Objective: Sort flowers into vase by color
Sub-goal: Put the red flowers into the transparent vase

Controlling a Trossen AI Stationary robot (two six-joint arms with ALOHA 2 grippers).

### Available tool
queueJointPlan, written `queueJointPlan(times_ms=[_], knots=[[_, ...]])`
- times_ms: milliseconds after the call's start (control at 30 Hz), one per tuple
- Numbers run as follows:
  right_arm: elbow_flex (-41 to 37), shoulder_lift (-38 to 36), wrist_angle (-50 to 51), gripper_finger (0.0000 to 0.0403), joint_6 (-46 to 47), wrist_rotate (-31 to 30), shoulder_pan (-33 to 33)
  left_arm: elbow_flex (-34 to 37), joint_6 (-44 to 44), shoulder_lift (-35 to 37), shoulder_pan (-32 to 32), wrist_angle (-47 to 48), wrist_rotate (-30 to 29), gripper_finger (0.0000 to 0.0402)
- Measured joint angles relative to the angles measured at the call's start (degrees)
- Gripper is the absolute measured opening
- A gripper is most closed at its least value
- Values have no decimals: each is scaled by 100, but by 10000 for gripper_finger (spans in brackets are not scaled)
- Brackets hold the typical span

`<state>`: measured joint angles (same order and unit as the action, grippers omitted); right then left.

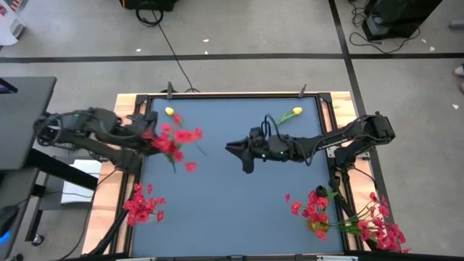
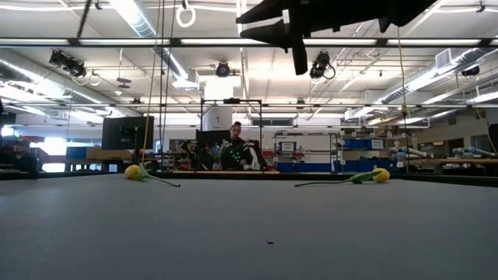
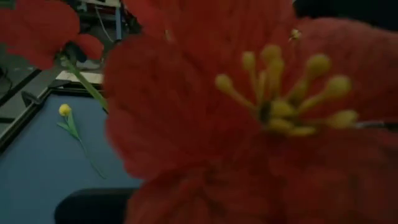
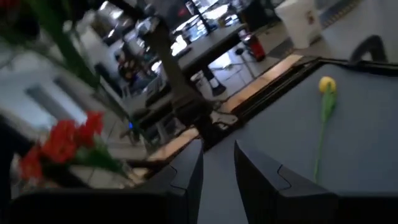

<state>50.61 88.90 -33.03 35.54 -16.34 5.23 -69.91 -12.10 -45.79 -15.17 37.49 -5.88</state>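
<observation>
My left gripper (image 1: 150,138) is at the table's left edge, shut on a bunch of red blossoms (image 1: 177,141). One blossom (image 3: 249,124) fills the left wrist view and hides the fingers. The right wrist view shows the same bunch (image 4: 62,143) in the air. My right gripper (image 1: 238,151) hangs open and empty above the table's middle, high up in the low view (image 2: 296,47). Two yellow tulips lie flat near the far edge, one at the left (image 1: 169,111) (image 2: 134,172) (image 4: 326,85) and one at the right (image 1: 296,112) (image 2: 380,175). My left gripper holds the red bunch among its blossoms, coming level from the table's left. The blossoms (image 1: 168,145) cover the fingers, so the kind of hold cannot be told. The bunch is lifted clear, its blossoms spread toward the table's middle.
Red blossoms stand in a yellowish vase (image 1: 317,226) at the near right corner, and more red stems (image 1: 380,226) hang past that edge. Another red bunch (image 1: 141,205) is at the near left edge. The blue mat (image 1: 232,203) is bare between them.
</observation>
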Motion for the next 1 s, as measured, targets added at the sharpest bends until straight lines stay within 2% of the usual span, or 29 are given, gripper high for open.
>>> queueJointPlan(times_ms=[133,367,667,1000], knots=[[0,0,-98,100,783,-193,-100,0,255,383,-47,472,69,3],[54,111,-146,100,829,-264,-95,0,741,785,-45,1120,413,4],[991,1213,-184,100,791,-139,-91,784,767,1546,-45,851,720,5],[2008,2084,-247,100,842,668,-119,1304,585,2242,-45,1094,729,3]])
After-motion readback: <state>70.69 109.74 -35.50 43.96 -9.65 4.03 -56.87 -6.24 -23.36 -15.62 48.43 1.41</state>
